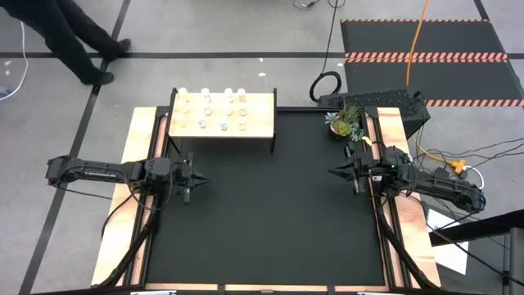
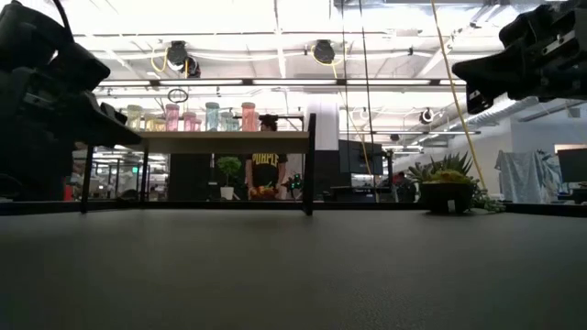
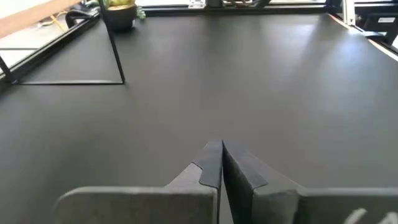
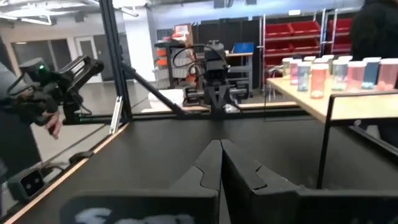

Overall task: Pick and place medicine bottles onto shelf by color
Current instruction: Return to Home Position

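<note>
Both arms were dark, almost black, with slim tubular links joined by bulkier, boxy joints. The left arm bore faint pale lettering along its long link. The right arm had the same build. Bundles of black cable trailed from each. The left gripper had two flat, dark grey fingers, angular and stepped, tapering to narrow tips and set in a rounded grey housing. The right gripper matched it, with a faint pale mark on its housing.
</note>
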Robot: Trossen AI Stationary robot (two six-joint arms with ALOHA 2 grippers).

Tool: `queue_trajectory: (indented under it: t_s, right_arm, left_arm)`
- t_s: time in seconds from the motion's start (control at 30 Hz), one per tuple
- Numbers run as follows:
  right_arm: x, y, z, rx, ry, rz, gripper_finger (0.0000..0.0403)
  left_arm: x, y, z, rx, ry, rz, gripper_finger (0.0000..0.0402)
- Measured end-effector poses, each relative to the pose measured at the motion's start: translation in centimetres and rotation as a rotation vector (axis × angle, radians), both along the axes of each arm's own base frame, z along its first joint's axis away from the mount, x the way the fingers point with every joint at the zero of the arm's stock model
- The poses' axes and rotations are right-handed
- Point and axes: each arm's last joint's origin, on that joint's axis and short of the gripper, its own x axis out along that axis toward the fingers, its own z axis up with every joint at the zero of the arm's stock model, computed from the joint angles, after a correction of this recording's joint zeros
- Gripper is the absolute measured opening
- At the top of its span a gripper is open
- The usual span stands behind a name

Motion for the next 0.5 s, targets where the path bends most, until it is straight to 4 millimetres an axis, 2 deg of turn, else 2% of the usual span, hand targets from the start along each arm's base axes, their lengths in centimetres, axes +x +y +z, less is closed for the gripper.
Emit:
queue_trajectory:
  t_s: [0.13, 0.5]
  right_arm:
    - [0.02, 0.02, -0.24, 0.009, 0.024, 0.01, 0.0]
    - [0.06, 0.0, -0.45, -0.061, 0.038, 0.004, 0.0]
  left_arm:
    - [0.0, -0.12, -0.02, 0.003, 0.002, -0.012, 0.0003]
    - [0.0, -0.08, -0.04, 0.012, 0.004, 0.001, 0.0025]
